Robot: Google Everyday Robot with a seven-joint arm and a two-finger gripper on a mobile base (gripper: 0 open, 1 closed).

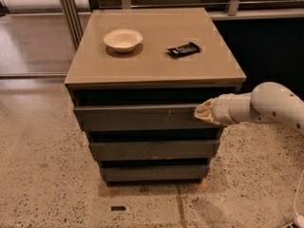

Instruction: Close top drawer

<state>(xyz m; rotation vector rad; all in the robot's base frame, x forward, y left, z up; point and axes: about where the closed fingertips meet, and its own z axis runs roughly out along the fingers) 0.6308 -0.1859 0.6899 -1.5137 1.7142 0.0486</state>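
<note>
Camera view: you are looking down from the front at a low cabinet (156, 70) with three stacked drawer fronts.
Top drawer (137, 117): the uppermost of the three, a wide, shallow, dark grey front with no handle. A dark gap shows between its upper edge and the cabinet's tan top. A small pale scratch (170, 111) sits right of centre on the panel.
Gripper (203, 112): at the right end of the top drawer's front, level with the panel. Its pale, tapered tip is against the panel or just short of it; you cannot tell which.
Claw state: it is together; only a pale pointed shape shows.
Arm (268, 103): white and rounded, coming in from the right edge, roughly level, pointing left toward the drawer.
Middle drawer (152, 149): plain grey front directly below the top one, with a dark strip between them.
Bottom drawer (154, 173): plain grey front, lowest, near the floor.
Bowl (123, 39): small, pale, upright, on the cabinet top left of centre, toward the back.
Black object (184, 49): flat, oblong, lying at a slant on the cabinet top to the right of the bowl, apart from it; you cannot tell what it is.
Floor (42, 175): speckled pale stone. A small dark scrap (118, 208) lies in front of the cabinet.
</note>
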